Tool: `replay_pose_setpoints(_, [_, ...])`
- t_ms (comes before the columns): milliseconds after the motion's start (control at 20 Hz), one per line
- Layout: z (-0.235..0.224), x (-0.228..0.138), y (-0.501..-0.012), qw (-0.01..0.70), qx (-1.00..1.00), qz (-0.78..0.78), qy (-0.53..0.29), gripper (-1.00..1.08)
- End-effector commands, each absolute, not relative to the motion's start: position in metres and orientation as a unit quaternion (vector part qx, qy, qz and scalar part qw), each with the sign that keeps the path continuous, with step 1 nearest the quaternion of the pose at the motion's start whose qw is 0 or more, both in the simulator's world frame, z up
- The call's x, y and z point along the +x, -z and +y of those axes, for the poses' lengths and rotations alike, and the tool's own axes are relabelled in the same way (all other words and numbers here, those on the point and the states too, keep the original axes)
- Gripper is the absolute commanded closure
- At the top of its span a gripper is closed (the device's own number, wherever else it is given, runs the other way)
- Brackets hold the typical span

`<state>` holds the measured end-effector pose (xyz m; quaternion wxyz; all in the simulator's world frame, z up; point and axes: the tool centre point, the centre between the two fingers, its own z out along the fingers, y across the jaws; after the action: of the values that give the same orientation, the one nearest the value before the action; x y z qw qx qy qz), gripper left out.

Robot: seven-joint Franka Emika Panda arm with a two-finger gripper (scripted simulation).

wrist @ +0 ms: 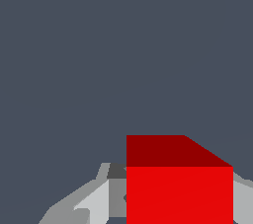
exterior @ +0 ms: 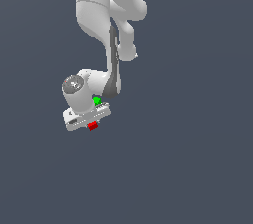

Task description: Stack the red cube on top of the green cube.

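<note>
Red cube (wrist: 179, 188) — between claw (exterior: 89, 119) fingers

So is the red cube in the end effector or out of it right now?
In it, apparently. In the wrist view the red cube sits between the fingers of the end effector; actual contact cannot be confirmed.

The white arm (exterior: 106, 16) comes down from the top of the exterior view, bends at a grey-seamed joint, and ends in a rounded wrist (exterior: 75, 87) turned toward that view's left. Below the wrist the claw (exterior: 89, 119) points downward, its flat white body tilted. In the wrist view its grey fingers (wrist: 99, 198) flank the red cube (wrist: 179, 193), pressed against both sides.
</note>
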<state>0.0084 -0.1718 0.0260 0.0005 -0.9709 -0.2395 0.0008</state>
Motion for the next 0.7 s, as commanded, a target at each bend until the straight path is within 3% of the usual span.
replay_pose_setpoints(0, [-0.172, 0.009, -0.035, 0.0, -0.971, -0.24, 0.0, 1.08])
replay_pose_setpoints(650, [-0.172, 0.008, -0.112, 0.0, -0.971, -0.24, 0.0, 1.08])
